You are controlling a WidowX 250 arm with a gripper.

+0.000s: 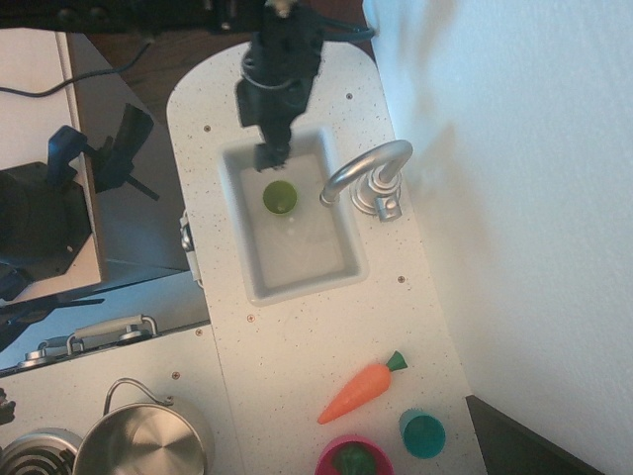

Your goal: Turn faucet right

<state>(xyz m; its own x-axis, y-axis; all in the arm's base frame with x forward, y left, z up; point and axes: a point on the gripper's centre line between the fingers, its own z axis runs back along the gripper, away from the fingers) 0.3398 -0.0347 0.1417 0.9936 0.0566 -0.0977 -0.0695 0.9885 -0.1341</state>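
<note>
The silver faucet stands at the right rim of the white sink. Its arched spout reaches left over the basin, with its tip near the basin's right wall. A small knob sits at its base. My black gripper hangs over the sink's upper left part, left of the spout and apart from it. Its fingers look close together and hold nothing. A green cup lies in the basin just below the gripper.
An orange toy carrot, a teal cup and a pink bowl with a green item lie on the counter below. A steel pot sits at lower left. A white wall runs along the right.
</note>
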